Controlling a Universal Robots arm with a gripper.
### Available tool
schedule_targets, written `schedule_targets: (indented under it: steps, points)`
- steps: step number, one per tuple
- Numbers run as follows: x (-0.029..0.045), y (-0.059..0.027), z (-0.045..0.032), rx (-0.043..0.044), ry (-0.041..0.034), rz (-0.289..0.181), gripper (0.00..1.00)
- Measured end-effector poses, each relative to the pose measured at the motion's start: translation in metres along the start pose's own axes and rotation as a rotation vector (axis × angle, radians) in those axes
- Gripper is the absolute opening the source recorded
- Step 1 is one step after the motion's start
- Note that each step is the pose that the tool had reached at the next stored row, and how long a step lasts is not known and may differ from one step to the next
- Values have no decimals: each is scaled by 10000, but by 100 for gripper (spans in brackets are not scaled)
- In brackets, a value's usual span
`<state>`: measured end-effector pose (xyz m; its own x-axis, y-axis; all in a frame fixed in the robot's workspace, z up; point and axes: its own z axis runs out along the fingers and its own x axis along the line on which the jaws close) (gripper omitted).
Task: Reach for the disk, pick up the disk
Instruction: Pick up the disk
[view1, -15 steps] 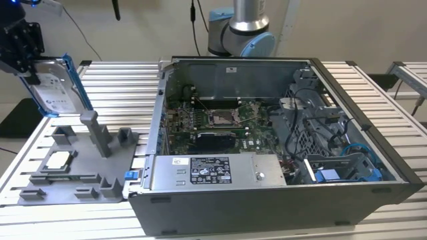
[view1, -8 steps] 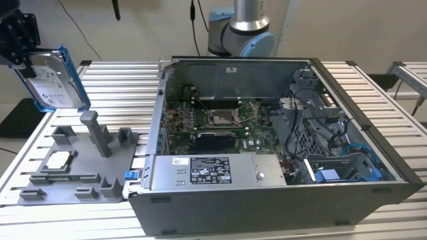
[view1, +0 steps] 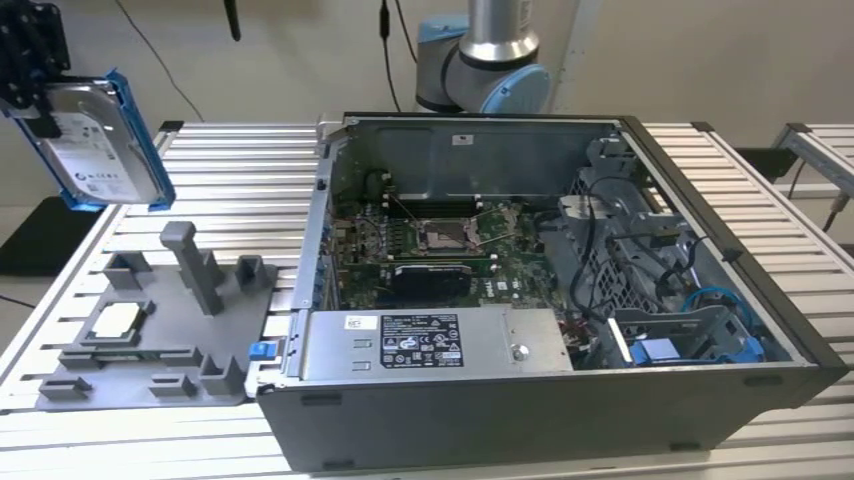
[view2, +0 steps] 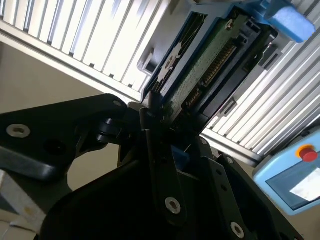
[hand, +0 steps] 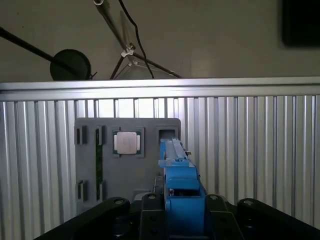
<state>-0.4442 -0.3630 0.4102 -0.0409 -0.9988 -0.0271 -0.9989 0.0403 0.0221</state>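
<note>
The disk (view1: 100, 140), a silver drive with a white label in a blue frame, hangs upright in the air at the exterior view's upper left, well above the grey fixture tray (view1: 160, 330). My black gripper (view1: 47, 110) is shut on its upper end. In the second wrist view the disk (view2: 210, 55) runs away from the gripper (view2: 155, 120), green circuit board side showing. The first wrist view shows the disk's blue frame (hand: 180, 175) edge-on, clamped in the gripper (hand: 182, 210) high over the tray (hand: 127, 170).
An open computer case (view1: 561, 300) fills the table's middle and right. The tray holds a small square silver chip (view1: 114, 320) and upright posts (view1: 194, 265). The arm's base (view1: 481, 60) stands behind the case. A pendant with a red button (view2: 306, 152) lies beyond the table edge.
</note>
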Motion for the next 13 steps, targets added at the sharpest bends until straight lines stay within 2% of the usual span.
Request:
schedule_targets:
  steps: [13]
  points:
    - [-9,8,-349,0,0,-3,0]
